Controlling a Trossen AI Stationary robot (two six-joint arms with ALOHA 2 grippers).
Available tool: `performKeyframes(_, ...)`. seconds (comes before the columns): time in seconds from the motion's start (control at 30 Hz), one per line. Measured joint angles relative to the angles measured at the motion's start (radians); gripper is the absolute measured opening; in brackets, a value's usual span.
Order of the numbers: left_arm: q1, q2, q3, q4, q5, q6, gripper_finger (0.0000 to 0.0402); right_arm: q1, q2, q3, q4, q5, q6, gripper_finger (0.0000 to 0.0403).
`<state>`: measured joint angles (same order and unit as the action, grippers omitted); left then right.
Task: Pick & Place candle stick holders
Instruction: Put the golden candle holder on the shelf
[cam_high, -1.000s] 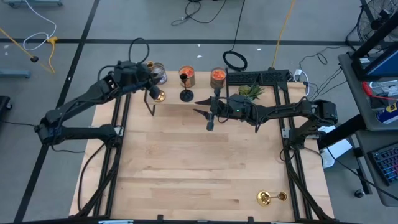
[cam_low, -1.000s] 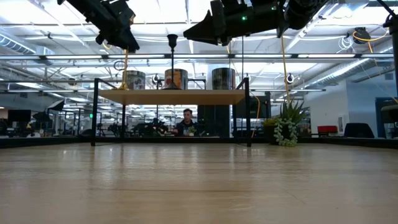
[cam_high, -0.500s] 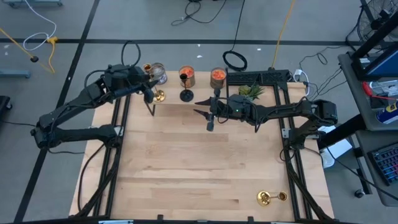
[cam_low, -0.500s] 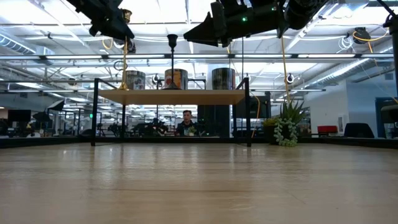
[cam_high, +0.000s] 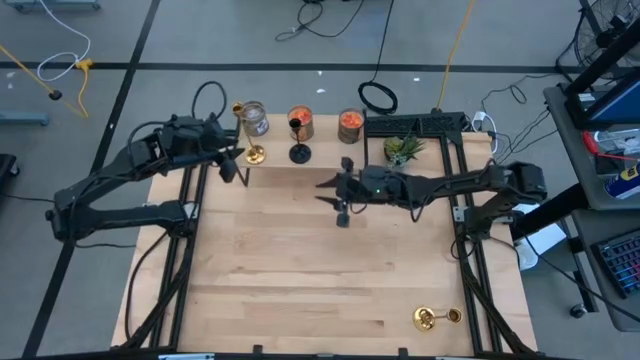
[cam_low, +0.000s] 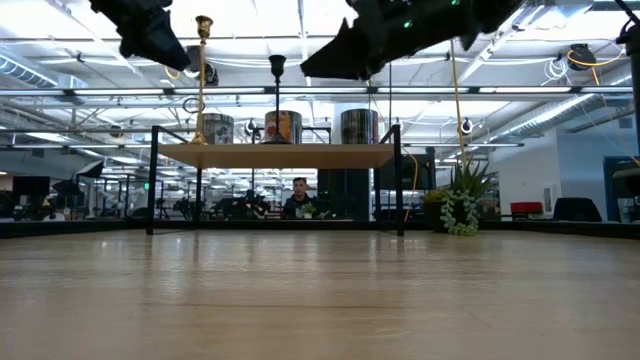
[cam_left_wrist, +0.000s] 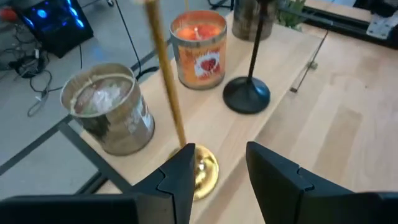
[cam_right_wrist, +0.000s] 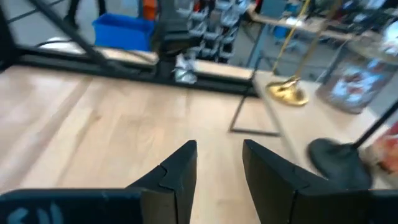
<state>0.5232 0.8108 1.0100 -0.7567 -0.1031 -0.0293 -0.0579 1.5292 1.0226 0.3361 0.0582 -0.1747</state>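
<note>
- Currently, the left gripper hovers over the far-left part of the table, its fingers spread apart and holding nothing.
- Just beyond those fingers a gold candle stick holder stands upright on a raised shelf at the table's far edge; the left wrist view shows its stem free of both fingers.
- Beside it on the shelf stands the black candle stick holder, upright, with a dark round base.
- Behind these two holders sit three jars: one with pale contents and two with orange contents.
- The right gripper hangs above the table's far centre, fingers apart and empty, near the black holder.
- A second gold candle stick holder stands upright at the table's near right corner, well apart from both grippers.
- A small green plant stands at the far right of the table.
</note>
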Motion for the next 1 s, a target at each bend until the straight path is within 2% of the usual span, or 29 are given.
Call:
performKeyframes(0.17,-0.036,-0.023,0.0,-0.064,0.002,-0.032,0.015,0.082,-0.082,-0.001,-0.238,0.003,0.058,0.0126)
performKeyframes(0.37,-0.108,-0.027,-0.034,-0.054,0.025,-0.054,0.015,0.215,-0.222,0.001,-0.497,-0.003,0.057,0.0126)
performKeyframes(0.6,-0.177,-0.028,-0.091,-0.036,0.025,-0.062,0.015,0.304,-0.395,-0.006,-0.798,-0.011,0.127,0.0126)
performKeyframes(0.67,-0.192,-0.028,-0.108,0.003,0.024,-0.079,0.015,0.312,-0.455,-0.048,-0.793,-0.053,0.133,0.0126)
performKeyframes(0.8,-0.217,-0.027,-0.135,0.074,0.025,-0.085,0.015,0.313,-0.591,-0.209,-0.687,-0.277,0.142,0.0125)
performKeyframes(0.93,-0.236,-0.019,-0.136,0.087,0.024,-0.081,0.015,0.314,-0.734,-0.411,-0.481,-0.499,0.154,0.0125)
performKeyframes(1.0,-0.241,-0.019,-0.137,0.099,0.025,-0.081,0.015,0.314,-0.799,-0.494,-0.398,-0.56,0.165,0.0125)
